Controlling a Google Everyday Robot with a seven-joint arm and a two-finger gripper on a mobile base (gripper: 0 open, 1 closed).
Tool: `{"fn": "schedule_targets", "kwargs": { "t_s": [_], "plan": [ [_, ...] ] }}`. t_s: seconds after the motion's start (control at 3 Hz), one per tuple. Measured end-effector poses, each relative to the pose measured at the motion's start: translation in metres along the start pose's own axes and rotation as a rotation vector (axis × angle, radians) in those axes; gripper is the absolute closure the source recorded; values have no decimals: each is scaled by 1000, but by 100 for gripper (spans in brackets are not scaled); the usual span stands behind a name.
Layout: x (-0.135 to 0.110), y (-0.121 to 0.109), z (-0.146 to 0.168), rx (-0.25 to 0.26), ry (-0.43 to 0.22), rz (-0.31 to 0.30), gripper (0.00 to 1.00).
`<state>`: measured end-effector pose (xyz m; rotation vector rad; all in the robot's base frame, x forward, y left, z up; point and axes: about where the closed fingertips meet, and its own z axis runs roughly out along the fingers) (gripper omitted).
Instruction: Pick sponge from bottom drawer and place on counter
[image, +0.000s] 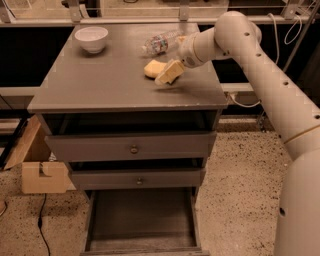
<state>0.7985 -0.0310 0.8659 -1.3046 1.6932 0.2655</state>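
The sponge (151, 68), a small pale yellow foam piece, is at the counter (100, 75), right of its middle, low on the grey top. My gripper (162, 72) reaches in from the right and is right against the sponge's right side, just above the counter. The sponge rests on the top and is not held. The bottom drawer (142, 220) is pulled open at the foot of the cabinet, and its dark grey floor shows nothing on it.
A white bowl (91, 38) stands at the counter's back left. A clear plastic bottle (159, 43) lies at the back, just behind the gripper. Two shut drawers with round knobs (133, 149) sit above the open one. A cardboard box (40, 172) is on the floor at left.
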Motion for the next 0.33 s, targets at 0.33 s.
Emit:
{"fn": "schedule_targets", "kwargs": {
  "t_s": [0.33],
  "plan": [
    [-2, -8, -24, 82, -17, -6, 0]
  ]
}}
